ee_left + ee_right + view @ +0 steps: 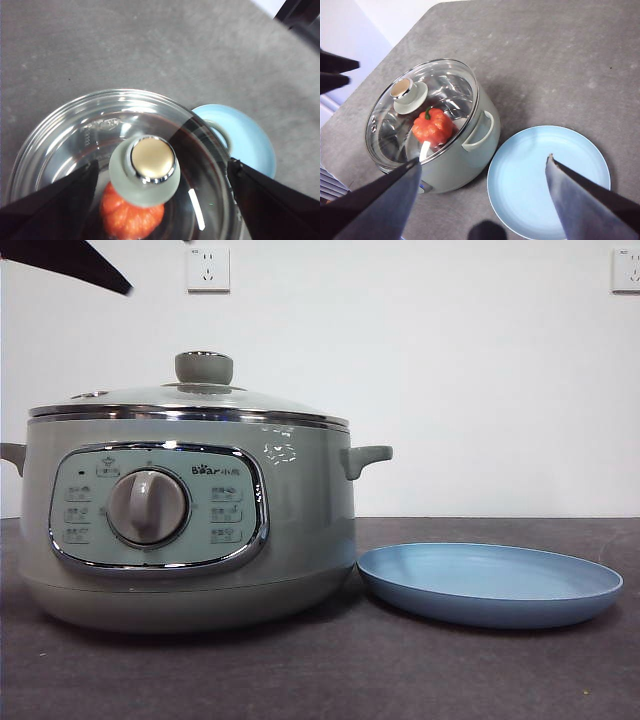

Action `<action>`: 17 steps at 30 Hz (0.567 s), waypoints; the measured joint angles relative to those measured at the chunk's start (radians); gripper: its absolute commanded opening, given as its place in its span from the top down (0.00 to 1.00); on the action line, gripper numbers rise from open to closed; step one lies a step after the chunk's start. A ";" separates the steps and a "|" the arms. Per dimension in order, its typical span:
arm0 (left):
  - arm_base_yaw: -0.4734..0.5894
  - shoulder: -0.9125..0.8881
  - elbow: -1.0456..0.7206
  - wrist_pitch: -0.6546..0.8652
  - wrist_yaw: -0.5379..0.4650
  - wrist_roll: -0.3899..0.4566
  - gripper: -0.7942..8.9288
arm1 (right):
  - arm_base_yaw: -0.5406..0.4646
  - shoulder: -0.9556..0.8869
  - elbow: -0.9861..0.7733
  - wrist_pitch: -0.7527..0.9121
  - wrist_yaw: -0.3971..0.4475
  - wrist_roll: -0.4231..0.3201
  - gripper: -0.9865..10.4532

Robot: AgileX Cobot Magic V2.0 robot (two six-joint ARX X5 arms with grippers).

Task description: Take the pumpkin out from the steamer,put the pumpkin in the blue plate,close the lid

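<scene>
The steamer (190, 530) stands at the left of the table with the glass lid (190, 400) shut on it. The pumpkin (433, 126) lies inside, seen through the glass, and it also shows in the left wrist view (131, 219). The blue plate (490, 585) lies empty to the right of the steamer, close to it. My left gripper (163, 165) is open and hangs above the lid's knob (150, 165) without touching it. My right gripper (484, 160) is open and empty, high above the steamer (470, 150) and the plate (540, 195).
A black arm tip (90, 265) shows at the top left corner of the front view, above the steamer. The left gripper's jaws also show at the edge of the right wrist view (335, 70). A white wall with sockets (208, 270) stands behind the grey table (400, 680).
</scene>
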 measured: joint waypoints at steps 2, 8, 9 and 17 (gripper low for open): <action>-0.032 0.043 0.021 0.000 -0.043 0.014 0.47 | 0.000 0.000 0.000 -0.002 0.000 0.000 0.55; -0.081 0.157 0.058 0.002 -0.118 0.039 0.47 | 0.000 0.000 0.000 -0.015 0.000 0.000 0.55; -0.084 0.171 0.058 0.001 -0.125 0.043 0.47 | 0.000 0.000 0.000 -0.015 0.000 0.000 0.55; -0.108 0.251 0.058 -0.006 -0.156 0.077 0.48 | 0.000 0.000 0.000 -0.015 0.001 0.000 0.55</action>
